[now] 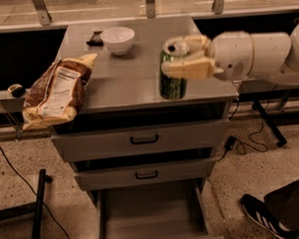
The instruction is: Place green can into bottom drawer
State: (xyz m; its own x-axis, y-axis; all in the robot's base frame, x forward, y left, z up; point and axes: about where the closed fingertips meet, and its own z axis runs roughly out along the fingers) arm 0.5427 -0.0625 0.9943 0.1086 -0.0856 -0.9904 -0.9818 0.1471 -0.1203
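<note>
Clamping the slim green drink can with the silver pull-tab top (pixel 173 81), the robot's pale cream two-finger gripper (pixel 174 58) comes in from the right side of the view on a thick white arm (pixel 258 53). Its fingers (pixel 189 70) are closed around the can's upper half, one behind the rim and one across the front, so the can is firmly held. The can stands upright at the front right of the grey metal cabinet's top surface (pixel 133 77), close to the front edge; whether its base touches the surface or sits just above it cannot be told.

Well below, the wide shallow grey bottom drawer (pixel 152 210) is pulled out, its flat floor showing between the side rails. Above it the two upper drawers are closed, each with a black handle (pixel 144 139).

A round white bowl (pixel 118 39) sits at the back of the surface, with a small dark flat object (pixel 94 39) just beside it to the left. A brown and white crinkled snack bag (pixel 57 92) hangs over the surface's left front corner. A dark shoe with white stripes (pixel 268 218) rests on the speckled floor at lower right.
</note>
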